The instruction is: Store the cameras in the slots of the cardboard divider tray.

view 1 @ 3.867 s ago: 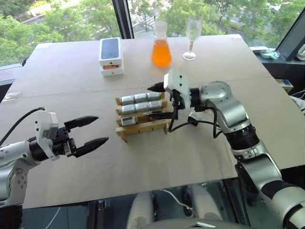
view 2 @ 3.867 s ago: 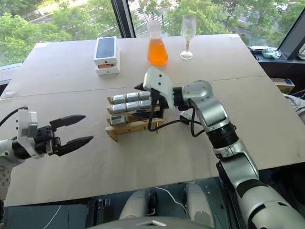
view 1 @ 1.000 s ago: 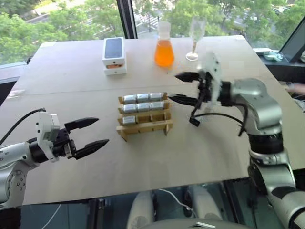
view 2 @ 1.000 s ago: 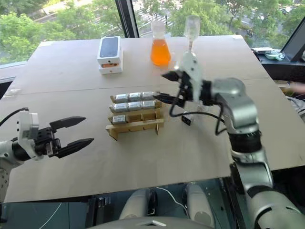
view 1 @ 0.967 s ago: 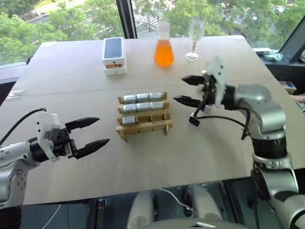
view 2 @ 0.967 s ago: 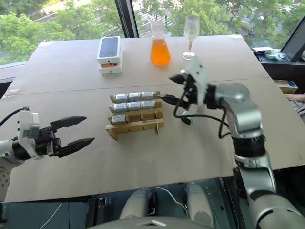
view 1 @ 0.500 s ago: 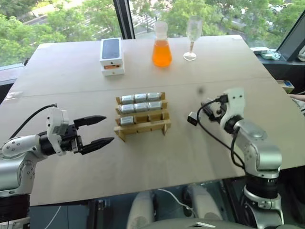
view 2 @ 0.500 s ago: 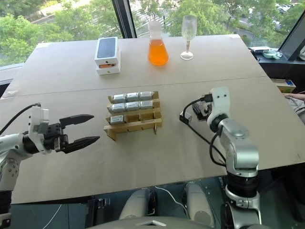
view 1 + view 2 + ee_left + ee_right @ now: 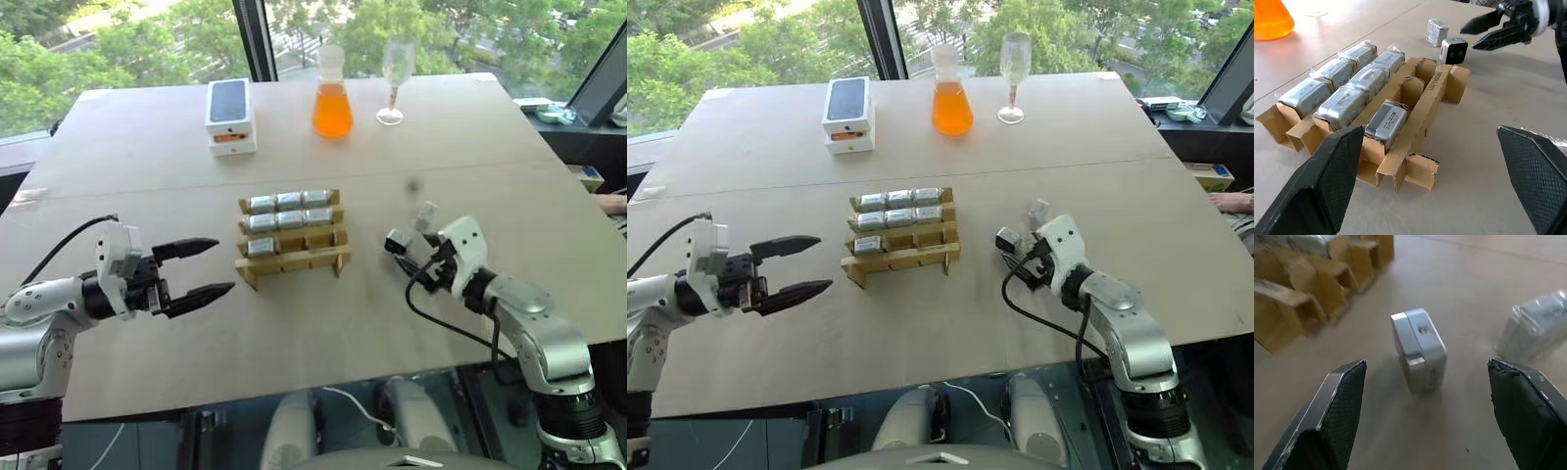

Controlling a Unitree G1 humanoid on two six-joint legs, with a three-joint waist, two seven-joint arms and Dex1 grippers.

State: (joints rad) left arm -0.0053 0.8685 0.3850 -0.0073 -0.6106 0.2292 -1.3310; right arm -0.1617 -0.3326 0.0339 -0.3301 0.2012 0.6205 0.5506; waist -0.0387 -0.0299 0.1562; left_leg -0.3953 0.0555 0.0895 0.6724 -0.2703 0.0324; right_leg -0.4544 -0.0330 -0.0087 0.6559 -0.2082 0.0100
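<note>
The right gripper (image 9: 1425, 421) hangs low over the tan tabletop (image 9: 294, 333) with its two black fingers (image 9: 1332, 416) released and spread wide, gripping nothing. Straight ahead of them, in line with the gap between the tips, a small boxy silver-grey camera (image 9: 1419, 348) stands on the table, apart from both fingers. A second silver-grey camera in clear wrap (image 9: 1537, 330) lies beyond the tip of one finger, a little farther off. The low tan cardboard divider tray (image 9: 294, 257) of crossed strips sits past the other fingertip, well apart from the gripper. Seven wrapped silver-grey cameras (image 9: 1347, 100) already sit in its slots: three in each of the two rows farther from the robot, one in the next row. The left gripper (image 9: 211, 266) hovers above the table on the tray's other side, its black fingers (image 9: 1327, 181) likewise parted and empty, pointing at the tray. Far beyond the tray stand a white phone box with a black top (image 9: 229, 116), a flask of orange liquid (image 9: 332, 98) and a clear stemmed glass (image 9: 394, 78).
</note>
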